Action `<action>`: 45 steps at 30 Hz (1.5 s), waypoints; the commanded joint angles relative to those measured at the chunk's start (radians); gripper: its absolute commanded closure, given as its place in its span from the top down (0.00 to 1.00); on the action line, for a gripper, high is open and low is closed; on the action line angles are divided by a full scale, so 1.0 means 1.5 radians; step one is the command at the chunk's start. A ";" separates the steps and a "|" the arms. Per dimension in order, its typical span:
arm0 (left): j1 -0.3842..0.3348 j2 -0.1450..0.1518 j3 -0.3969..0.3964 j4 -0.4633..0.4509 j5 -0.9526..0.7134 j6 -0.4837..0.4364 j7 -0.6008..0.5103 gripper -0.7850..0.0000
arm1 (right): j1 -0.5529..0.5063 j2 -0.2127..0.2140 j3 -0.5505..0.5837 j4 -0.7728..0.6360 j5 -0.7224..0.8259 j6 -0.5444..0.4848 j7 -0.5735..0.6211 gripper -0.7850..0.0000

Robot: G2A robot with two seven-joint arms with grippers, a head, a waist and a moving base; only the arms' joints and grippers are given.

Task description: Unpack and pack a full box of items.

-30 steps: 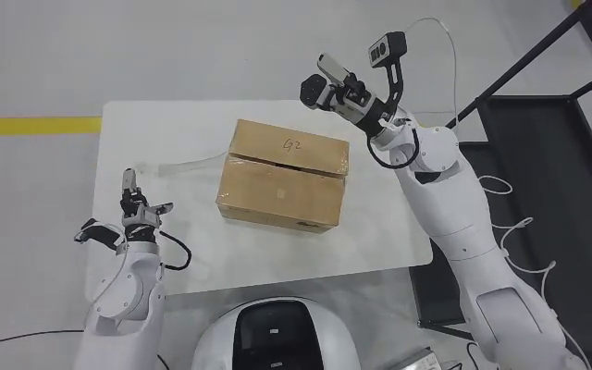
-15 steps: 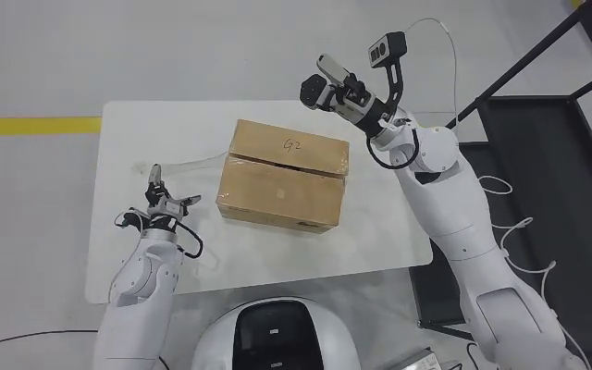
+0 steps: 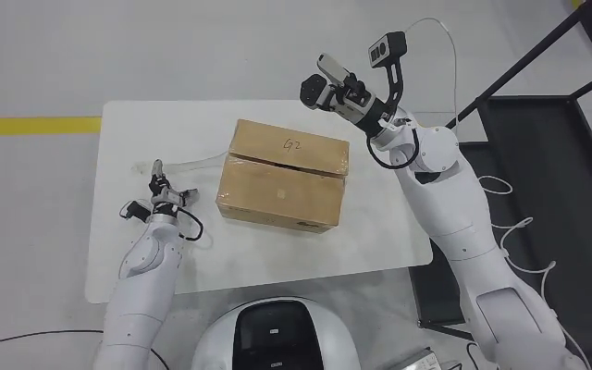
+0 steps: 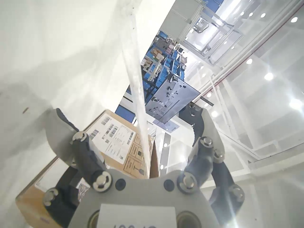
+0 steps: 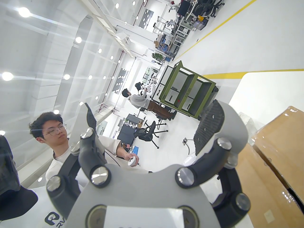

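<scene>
- The left gripper (image 3: 174,182) sits low over the white table (image 3: 388,236), just left of the cardboard box (image 3: 282,180). Its claw is released, with the fingers spread and nothing between the pads.
- A clear tape strip (image 3: 196,165) lies on the table left of the box, one end close to the box's left edge. In the left wrist view it runs through the gap between the spread fingers.
- The box has both top flaps folded down. They meet at a seam, and the right wrist view shows a dark gap there.
- We judge that the seal is partly off but the flaps are not yet lifted. That leaves all of the unpacking and repacking to do.
- We read a handwritten mark (image 3: 292,145), "G2", on the box's far flap.
- A white barcode label (image 4: 114,131) and some handling symbols sit on the box's left side, too small for us to read.
- The right gripper (image 3: 326,79) hangs raised beyond the box's far edge. Its claw is released, wide apart and empty.
</scene>
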 commanded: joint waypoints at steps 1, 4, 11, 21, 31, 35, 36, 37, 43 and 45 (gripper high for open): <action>-0.017 -0.001 0.001 0.023 0.001 -0.011 -0.004 0.95 | 0.000 0.000 0.000 0.000 0.000 0.000 0.000 1.00; -0.037 -0.003 -0.001 0.050 -0.002 -0.020 -0.007 0.81 | 0.000 0.000 0.000 0.000 0.000 0.000 0.000 1.00; -0.059 -0.002 -0.002 0.083 0.041 -0.045 -0.008 0.47 | 0.000 0.000 0.000 0.000 0.000 0.000 0.000 1.00; -0.076 -0.003 -0.002 0.094 0.075 -0.045 0.004 0.35 | 0.000 0.000 0.000 0.000 0.000 0.000 0.000 1.00; -0.079 -0.005 -0.007 0.100 0.081 -0.045 0.015 0.13 | 0.000 0.000 0.000 0.000 0.000 0.000 0.000 1.00; -0.076 -0.005 -0.012 0.092 0.082 -0.046 0.015 0.09 | 0.000 0.000 0.000 0.000 0.000 0.000 0.000 1.00; -0.074 -0.005 -0.014 0.090 0.085 -0.049 0.015 0.09 | 0.000 0.000 0.000 0.000 0.000 0.000 0.000 1.00; -0.073 -0.005 -0.015 0.086 0.087 -0.051 0.015 0.10 | 0.000 0.000 0.000 0.000 0.000 0.000 0.000 1.00; -0.061 -0.001 -0.025 0.043 0.124 -0.086 0.006 0.12 | 0.000 0.000 0.000 0.000 0.000 0.000 0.000 1.00; -0.055 0.001 -0.026 0.018 0.141 -0.102 -0.004 0.13 | 0.000 0.000 0.000 0.000 0.000 0.000 0.000 1.00</action>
